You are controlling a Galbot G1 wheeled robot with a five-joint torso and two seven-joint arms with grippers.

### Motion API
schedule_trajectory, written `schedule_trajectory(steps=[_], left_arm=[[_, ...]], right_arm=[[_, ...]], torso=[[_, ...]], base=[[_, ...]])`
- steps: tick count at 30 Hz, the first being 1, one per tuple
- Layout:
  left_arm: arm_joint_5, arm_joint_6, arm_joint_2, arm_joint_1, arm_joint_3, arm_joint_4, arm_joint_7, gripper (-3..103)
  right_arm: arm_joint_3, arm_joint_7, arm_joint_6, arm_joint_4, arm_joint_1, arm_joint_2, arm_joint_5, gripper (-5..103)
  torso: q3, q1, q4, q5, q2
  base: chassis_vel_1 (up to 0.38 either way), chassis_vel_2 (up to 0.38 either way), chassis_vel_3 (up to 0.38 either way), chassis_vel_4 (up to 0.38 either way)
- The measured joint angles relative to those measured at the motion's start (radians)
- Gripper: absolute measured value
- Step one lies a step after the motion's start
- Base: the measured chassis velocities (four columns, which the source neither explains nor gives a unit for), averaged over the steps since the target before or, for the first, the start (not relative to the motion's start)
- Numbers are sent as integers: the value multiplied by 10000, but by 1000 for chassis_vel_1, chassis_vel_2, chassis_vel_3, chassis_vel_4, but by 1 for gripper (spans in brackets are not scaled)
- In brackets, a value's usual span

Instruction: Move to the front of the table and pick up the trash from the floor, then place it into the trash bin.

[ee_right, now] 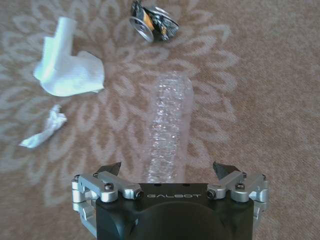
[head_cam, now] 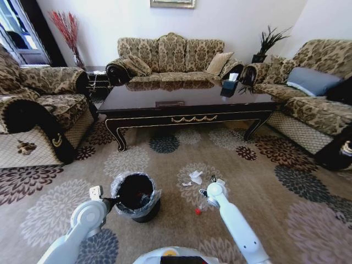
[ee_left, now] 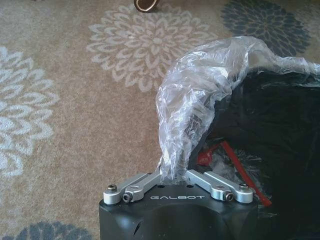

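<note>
- Right gripper [ee_right: 167, 172] low over the carpet [head_cam: 264, 181], jaws spread wide, holding nothing; a clear crushed plastic bottle [ee_right: 167, 127] lies lengthwise between the fingertips, w/ open gaps either side.
- Ahead of the right gripper: crumpled white paper [ee_right: 67, 67] & a smaller white scrap [ee_right: 45, 130] off to one side, a crushed can [ee_right: 152, 22] past the bottle's far end. All apart from each other, bare carpet between.
- In head view, a tiny red bit [head_cam: 197, 211] sits just beside the right arm.
- Left gripper [ee_left: 175, 175] pinched shut on the liner [ee_left: 200, 95] of the trash bin [head_cam: 136, 195], at the rim edge; red scraps inside.
- Bin just left of the trash, at the left gripper.
- Table [head_cam: 187, 107] well beyond both grippers; wide free carpet strip between it & the trash.
</note>
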Motion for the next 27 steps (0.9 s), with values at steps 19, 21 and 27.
schedule_trajectory(steps=[19,21,27], left_arm=[[-116,-1,265,-118,-21,115,-8,0],[-127,-1,284,-117,-24,112,-10,0],[-146,-1,352,-124,-26,111,-21,0]], right_arm=[[633,-1059,533,-2374,931,718,-1134,100],[682,-1099,562,-2481,964,741,-1168,100],[1080,-1164,706,-3071,1259,1009,-1231,100]], torso=[[0,0,1,1,0],[0,0,1,1,0],[0,0,1,1,0]], base=[[0,0,0,0],[0,0,0,0],[0,0,0,0]])
